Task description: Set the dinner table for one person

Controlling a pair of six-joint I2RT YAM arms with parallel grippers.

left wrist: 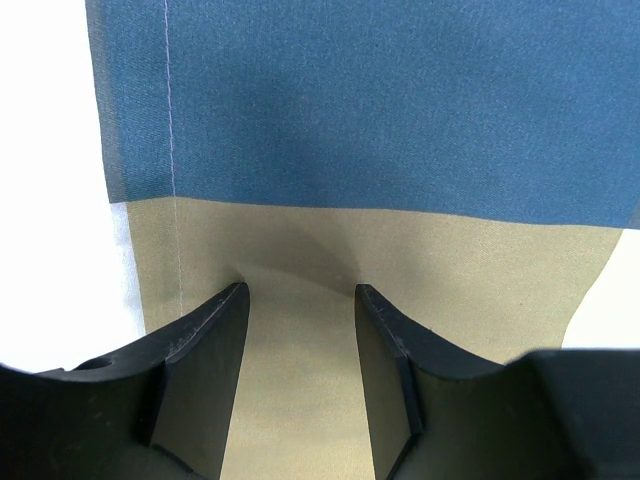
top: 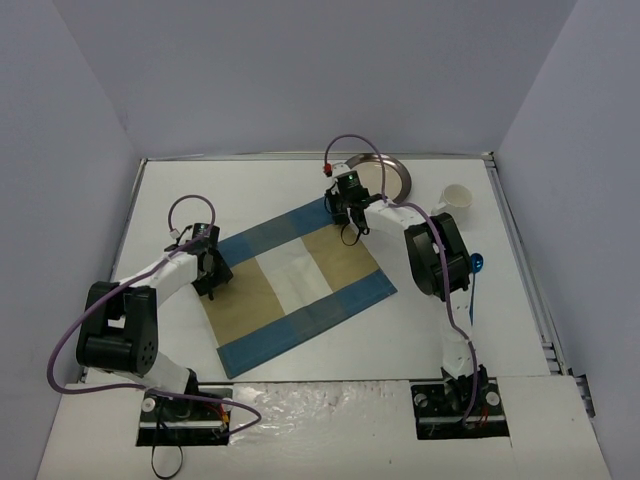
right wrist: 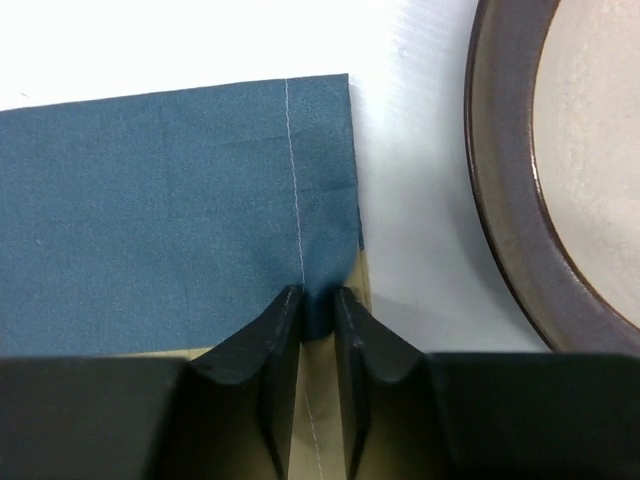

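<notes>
The blue-and-tan striped placemat (top: 300, 285) lies askew on the white dinner table (top: 400, 340). My left gripper (top: 213, 285) is down on the mat's left edge. In the left wrist view it (left wrist: 300, 288) stands open, its tips resting on the tan cloth (left wrist: 400, 120), which puckers slightly between them. My right gripper (top: 350, 228) is at the mat's far corner. In the right wrist view its jaws (right wrist: 318, 292) are closed on a small fold of the blue hem (right wrist: 150, 200), right at the cloth's edge.
A brown-rimmed plate (top: 385, 178) sits at the back, just beyond the right gripper, with its rim (right wrist: 500, 200) close beside the fingers. A white cup (top: 455, 200) stands to its right. A blue utensil (top: 478, 265) lies along the right side.
</notes>
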